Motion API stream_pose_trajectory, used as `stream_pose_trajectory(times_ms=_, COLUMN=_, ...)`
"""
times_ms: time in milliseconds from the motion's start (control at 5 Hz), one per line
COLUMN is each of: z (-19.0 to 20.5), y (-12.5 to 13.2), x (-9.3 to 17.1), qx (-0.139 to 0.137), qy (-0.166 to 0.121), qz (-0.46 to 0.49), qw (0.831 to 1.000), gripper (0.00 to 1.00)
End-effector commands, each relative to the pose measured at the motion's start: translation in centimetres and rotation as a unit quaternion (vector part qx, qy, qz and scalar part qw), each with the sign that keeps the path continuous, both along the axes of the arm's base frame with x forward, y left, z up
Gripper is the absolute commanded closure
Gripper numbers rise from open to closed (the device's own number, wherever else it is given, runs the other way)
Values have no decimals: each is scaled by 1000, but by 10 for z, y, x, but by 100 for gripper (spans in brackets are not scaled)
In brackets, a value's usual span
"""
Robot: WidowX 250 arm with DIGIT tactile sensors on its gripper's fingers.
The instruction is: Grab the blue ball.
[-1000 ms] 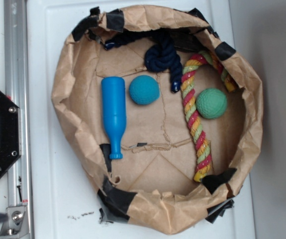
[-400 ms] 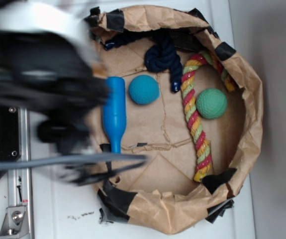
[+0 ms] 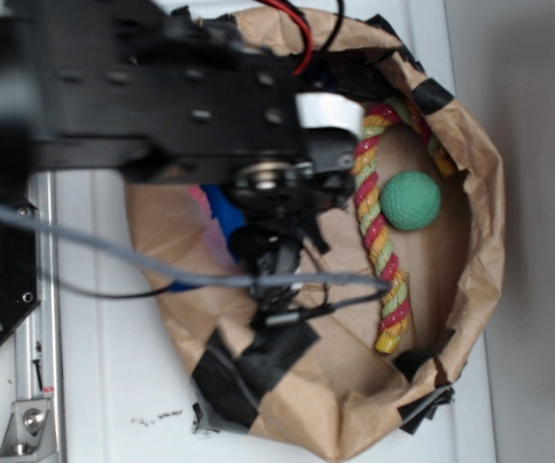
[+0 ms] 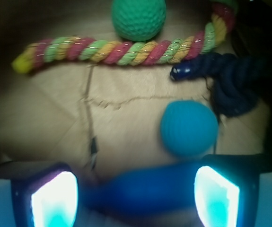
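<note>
Two glowing fingers (image 4: pixel 55 201) frame our wrist view: the gripper (image 4: pixel 135 196) is spread wide and empty, straddling the blue bottle toy (image 4: pixel 140 191). We see the blue ball (image 4: pixel 188 127) on the brown paper (image 4: pixel 46 109), just beyond the right finger, near the dark rope (image 4: pixel 230 80). Multicoloured rope (image 4: pixel 121 51) and green ball (image 4: pixel 138 18) lie farther off.

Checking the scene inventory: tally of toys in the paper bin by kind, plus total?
Balls: 2, the blue ball and the green ball
Ropes: 2, the multicolour rope and the navy rope
Bottle-shaped toys: 1, the blue bottle toy
Total: 5
</note>
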State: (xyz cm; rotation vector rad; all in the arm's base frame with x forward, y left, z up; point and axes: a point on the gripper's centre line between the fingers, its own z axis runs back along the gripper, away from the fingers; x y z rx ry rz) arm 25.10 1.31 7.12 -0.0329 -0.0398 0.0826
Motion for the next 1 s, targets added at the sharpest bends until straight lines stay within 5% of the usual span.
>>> stream_pose_trajectory(times_ms=0, z=-33, y=46, x=-3, qx=16, qy=7, qz=11, qw=1000, gripper=0)
stream_pose_trajectory(times_ms=200, z=-44, y=48, x=7, qx=30, qy=17, qz=-8, qw=999, gripper=0)
stream_pose_trajectory(times_ms=400, z=-38, y=45, x=8, qx=43, qy=13, qz=-19, qw=999, gripper=100)
stream_pose_trajectory(times_ms=800, z=62, y=35, x=9, qx=45, qy=-77, qz=-28, qw=996, gripper=100)
